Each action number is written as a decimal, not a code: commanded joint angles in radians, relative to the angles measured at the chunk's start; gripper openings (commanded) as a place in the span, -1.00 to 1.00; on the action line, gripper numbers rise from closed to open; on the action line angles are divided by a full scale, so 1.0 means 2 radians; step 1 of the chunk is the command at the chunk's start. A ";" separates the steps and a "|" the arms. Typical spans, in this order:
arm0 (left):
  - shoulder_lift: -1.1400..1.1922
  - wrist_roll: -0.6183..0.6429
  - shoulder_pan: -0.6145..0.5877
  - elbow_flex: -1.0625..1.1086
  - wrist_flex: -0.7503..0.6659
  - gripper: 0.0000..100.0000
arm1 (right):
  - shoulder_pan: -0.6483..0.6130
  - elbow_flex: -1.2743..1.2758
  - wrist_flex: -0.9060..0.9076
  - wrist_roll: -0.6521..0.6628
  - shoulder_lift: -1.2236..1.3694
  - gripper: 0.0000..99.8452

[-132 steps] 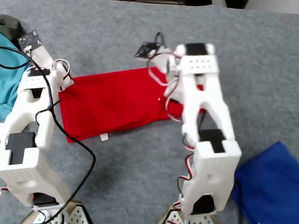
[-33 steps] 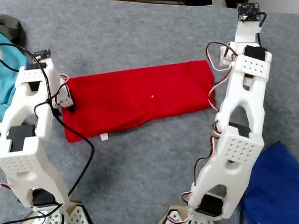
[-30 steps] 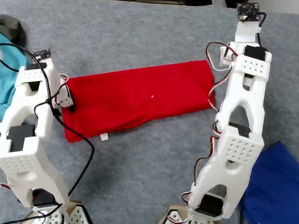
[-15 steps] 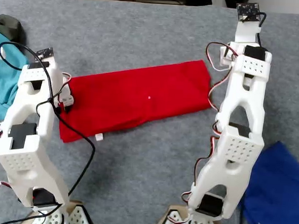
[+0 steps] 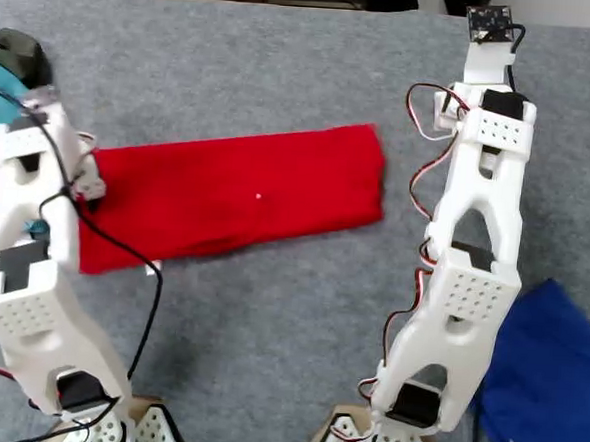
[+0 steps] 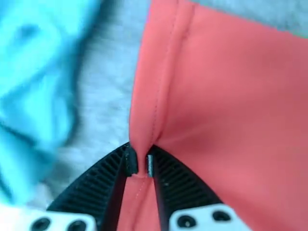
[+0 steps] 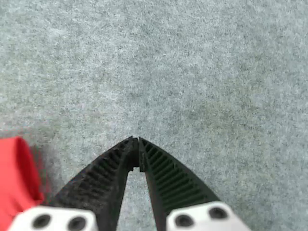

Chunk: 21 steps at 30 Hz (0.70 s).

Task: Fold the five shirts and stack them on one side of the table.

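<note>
Grey fabric-covered table (image 5: 269,320)

You're at a robotics bench, lab or workshop, can't tell which. Grey felt-covered table (image 5: 284,70). White plastic left arm (image 5: 30,295) and right arm (image 5: 461,291) based at its near edge, loose cable (image 5: 156,295) exposed.

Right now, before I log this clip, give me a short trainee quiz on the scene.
1. True or false: the left gripper is shut on the red shirt's edge.
2. The right gripper holds: A a sleeve, B a tag, C nothing.
3. What colour is the shirt beside the right arm's base?
Key: 1 true; 2 C, it is shut over bare table; 3 blue shirt.
</note>
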 commanded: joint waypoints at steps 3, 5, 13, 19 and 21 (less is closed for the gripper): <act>-0.006 -0.064 -0.003 -0.087 0.086 -0.96 | 0.014 -0.003 -0.009 -0.012 -0.001 -0.99; -0.006 -0.064 0.010 -0.111 0.104 -0.96 | 0.022 -0.004 -0.009 -0.026 -0.001 -0.99; -0.003 -0.056 0.133 -0.206 0.155 -0.96 | 0.043 -0.003 -0.019 -0.069 -0.001 -0.99; 0.045 -0.009 0.236 -0.302 0.195 -0.96 | 0.071 -0.001 -0.036 -0.080 0.000 -0.99; 0.068 0.006 0.262 -0.350 0.212 -0.96 | 0.078 -0.001 -0.037 -0.080 0.000 -0.99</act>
